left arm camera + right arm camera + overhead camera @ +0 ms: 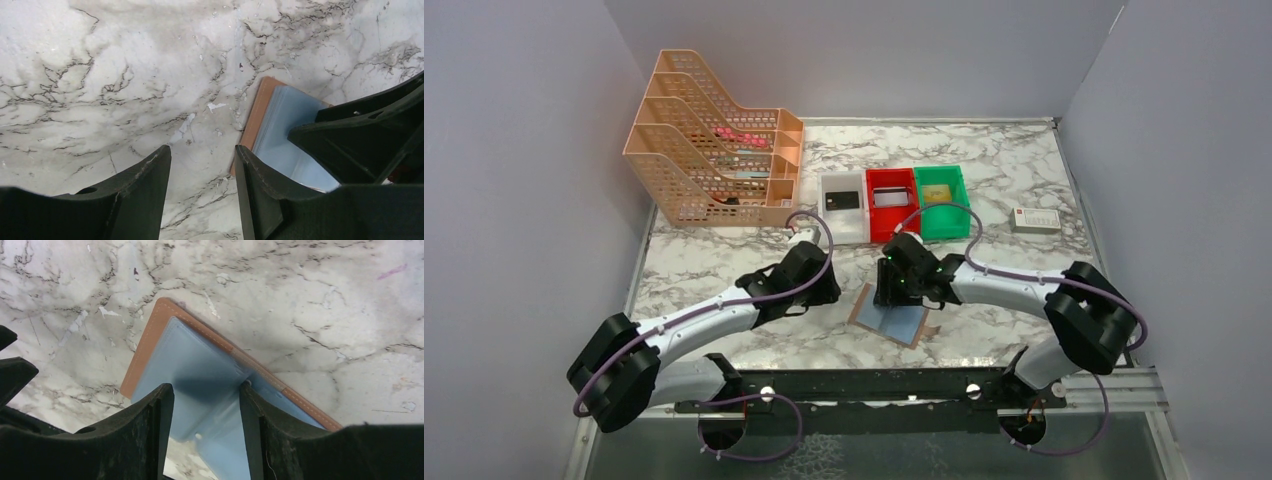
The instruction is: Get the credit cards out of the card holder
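The card holder (894,322) lies spread open on the marble table, tan outside, pale blue panels up. My right gripper (892,292) hovers over its far edge. In the right wrist view it (207,387) is open, with the card holder's (200,355) blue panel showing below the gap. My left gripper (829,290) stands just left of the holder. It (202,150) is open over bare marble, the card holder (285,125) to its right. A black card (842,199) lies in the white bin. Two further cards lie in the red bin (890,198) and the green bin (937,192).
An orange file rack (714,150) stands at the back left. The white bin (844,232), red bin (892,232) and green bin (944,230) sit in a row behind the grippers. A small white box (1035,220) lies at the right. Walls close in three sides.
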